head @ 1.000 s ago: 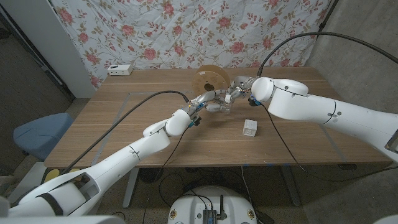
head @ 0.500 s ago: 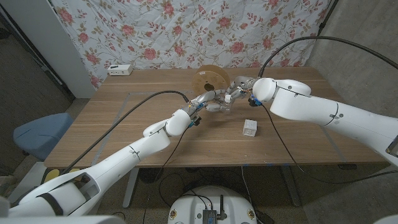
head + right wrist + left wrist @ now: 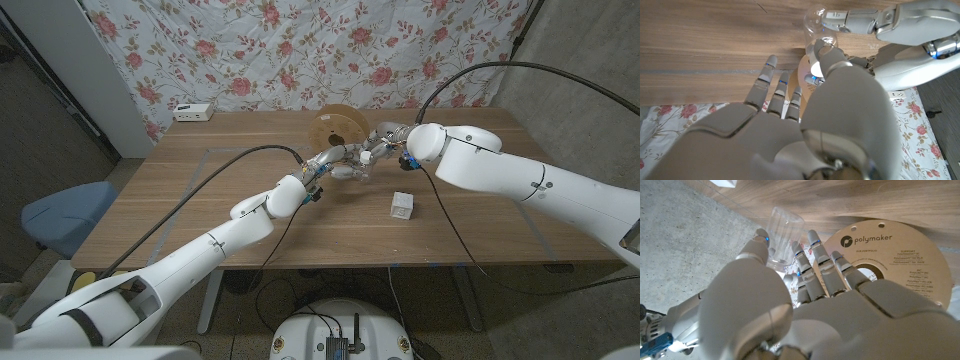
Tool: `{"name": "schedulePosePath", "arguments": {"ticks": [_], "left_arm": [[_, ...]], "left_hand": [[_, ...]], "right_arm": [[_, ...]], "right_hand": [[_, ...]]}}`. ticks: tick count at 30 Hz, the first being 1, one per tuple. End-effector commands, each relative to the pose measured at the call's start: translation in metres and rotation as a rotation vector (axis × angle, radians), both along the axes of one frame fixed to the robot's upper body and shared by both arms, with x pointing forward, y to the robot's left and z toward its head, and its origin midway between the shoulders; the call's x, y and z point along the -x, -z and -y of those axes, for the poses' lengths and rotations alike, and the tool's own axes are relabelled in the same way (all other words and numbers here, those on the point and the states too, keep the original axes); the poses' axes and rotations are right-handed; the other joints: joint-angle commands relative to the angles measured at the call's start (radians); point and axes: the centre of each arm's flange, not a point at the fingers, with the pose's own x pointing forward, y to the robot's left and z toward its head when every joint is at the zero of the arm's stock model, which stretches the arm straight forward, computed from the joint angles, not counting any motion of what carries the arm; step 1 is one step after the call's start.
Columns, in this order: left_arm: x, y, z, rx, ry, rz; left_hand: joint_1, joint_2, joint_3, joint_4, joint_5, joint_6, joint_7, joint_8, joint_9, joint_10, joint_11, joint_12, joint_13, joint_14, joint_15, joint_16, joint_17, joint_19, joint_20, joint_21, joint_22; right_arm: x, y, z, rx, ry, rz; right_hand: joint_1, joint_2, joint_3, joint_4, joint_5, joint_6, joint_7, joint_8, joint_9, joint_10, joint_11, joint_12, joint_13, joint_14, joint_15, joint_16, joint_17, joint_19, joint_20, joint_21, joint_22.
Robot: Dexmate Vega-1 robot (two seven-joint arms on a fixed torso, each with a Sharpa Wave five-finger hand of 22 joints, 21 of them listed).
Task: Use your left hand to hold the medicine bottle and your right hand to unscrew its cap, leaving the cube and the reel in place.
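Beside the reel point(image 3: 333, 126), left hand point(image 3: 340, 162) fingers clamp the medicine bottle point(image 3: 782, 239); right hand point(image 3: 383, 143) fingers spread at its cap point(image 3: 366, 156).

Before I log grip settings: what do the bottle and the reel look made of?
The bottle looks like clear, glossy plastic; the table's wood grain shows through its wall. The reel looks like matte tan cardboard with printed lettering on its flat face, though that is a guess.

- Head view: even, soft indoor light on the wooden table point(image 3: 200, 190); shadows faint — the room beyond its left edge falls dim.
- Straight lines bow slightly toward the picture's corners (wide lens).
- Wrist views: the left hand point(image 3: 790, 305) and right hand point(image 3: 805, 120) loom close, soft-focused, with pale sheen — the table grain behind stays sharp.
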Motion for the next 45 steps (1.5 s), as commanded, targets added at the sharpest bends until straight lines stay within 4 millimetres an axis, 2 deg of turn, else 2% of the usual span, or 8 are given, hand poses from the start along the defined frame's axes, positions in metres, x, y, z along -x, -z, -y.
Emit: {"name": "schedulePosePath", "arguments": {"ticks": [1, 4, 6, 14, 24, 40, 45], "left_arm": [[-0.0032, -0.0012, -0.0006, 0.000, 0.001, -0.003], [-0.0041, -0.0018, -0.0010, 0.000, 0.002, -0.003], [-0.0048, -0.0022, -0.0011, 0.001, -0.001, -0.003], [-0.0067, -0.0030, -0.0014, -0.001, -0.004, -0.006], [-0.0076, -0.0039, -0.0010, -0.008, 0.004, -0.003], [-0.0019, -0.0006, 0.0003, -0.002, 0.000, 0.002], [0.0001, 0.0004, 0.0002, -0.002, 0.001, 0.003]], "left_hand": [[0.000, 0.008, 0.010, 0.000, 0.003, 0.004, -0.003, -0.003, 0.006, 0.008, 0.001, 0.006, 0.004, 0.005, -0.098, -0.001, 0.001, 0.001, -0.092, 0.001, 0.003], [0.000, 0.008, 0.010, 0.000, 0.003, 0.003, -0.003, -0.003, 0.006, 0.007, 0.000, 0.006, 0.004, 0.005, -0.097, -0.001, 0.001, 0.001, -0.092, 0.001, 0.003], [0.000, 0.008, 0.010, 0.000, 0.003, 0.003, -0.003, -0.003, 0.006, 0.008, 0.001, 0.006, 0.004, 0.005, -0.098, -0.001, 0.001, 0.001, -0.092, 0.001, 0.003], [0.000, 0.006, 0.009, -0.001, 0.003, 0.004, -0.004, -0.002, 0.006, 0.008, 0.000, 0.006, 0.004, 0.005, -0.097, 0.000, 0.001, 0.001, -0.093, 0.001, 0.003], [0.001, 0.008, 0.010, 0.000, 0.003, 0.005, -0.003, -0.002, 0.006, 0.007, 0.000, 0.006, 0.004, 0.005, -0.097, 0.000, 0.001, 0.001, -0.092, 0.001, 0.003], [0.003, 0.006, 0.009, -0.002, 0.003, 0.004, -0.004, -0.002, 0.006, 0.007, 0.000, 0.006, 0.004, 0.005, -0.097, 0.000, 0.001, 0.001, -0.093, 0.001, 0.003], [0.003, 0.006, 0.009, -0.002, 0.003, 0.005, -0.003, -0.002, 0.006, 0.007, 0.000, 0.006, 0.004, 0.004, -0.098, -0.001, 0.001, 0.001, -0.092, 0.001, 0.003]], "right_arm": [[-0.0039, -0.0048, -0.0017, 0.001, -0.021, -0.035], [-0.0049, -0.0054, -0.0021, 0.003, -0.027, -0.044], [-0.0058, -0.0060, -0.0022, 0.001, -0.031, -0.051], [-0.0089, -0.0079, -0.0024, 0.012, -0.040, -0.085], [-0.0096, -0.0084, -0.0001, 0.008, -0.044, -0.100], [-0.0045, -0.0067, 0.0057, -0.007, -0.030, -0.086], [-0.0025, -0.0058, 0.0068, -0.013, -0.022, -0.082]], "right_hand": [[0.004, -0.017, -0.009, 0.000, 0.004, -0.027, 0.000, -0.013, -0.003, -0.018, 0.008, -0.004, 0.005, -0.011, 0.011, -0.004, 0.000, -0.005, 0.003, -0.003, 0.002], [0.008, -0.026, -0.016, 0.001, 0.004, -0.054, 0.002, -0.029, -0.007, -0.036, 0.023, -0.008, 0.005, -0.024, 0.021, -0.009, -0.001, -0.011, 0.006, -0.004, 0.002], [0.008, -0.031, -0.019, 0.002, 0.004, -0.066, 0.002, -0.035, -0.009, -0.039, 0.024, -0.008, 0.005, -0.026, 0.024, -0.010, -0.002, -0.014, 0.008, -0.004, 0.002], [-0.013, -0.059, -0.044, 0.013, -0.003, -0.123, 0.025, -0.070, -0.020, -0.080, 0.051, -0.013, 0.005, -0.052, 0.052, -0.021, -0.006, -0.031, 0.026, -0.006, 0.002], [-0.044, -0.082, -0.054, 0.022, -0.011, -0.180, 0.041, -0.104, -0.030, -0.113, 0.066, -0.013, 0.005, -0.068, 0.069, -0.029, -0.009, -0.045, 0.037, -0.006, 0.003], [-0.124, -0.105, -0.084, 0.049, -0.044, -0.223, 0.064, -0.133, -0.039, -0.137, 0.086, -0.007, 0.005, -0.096, 0.098, -0.037, -0.009, -0.056, 0.048, -0.004, 0.003], [-0.150, -0.109, -0.094, 0.058, -0.059, -0.238, 0.087, -0.143, -0.042, -0.142, 0.090, -0.005, 0.005, -0.101, 0.102, -0.037, -0.009, -0.058, 0.048, -0.004, 0.003]]}}
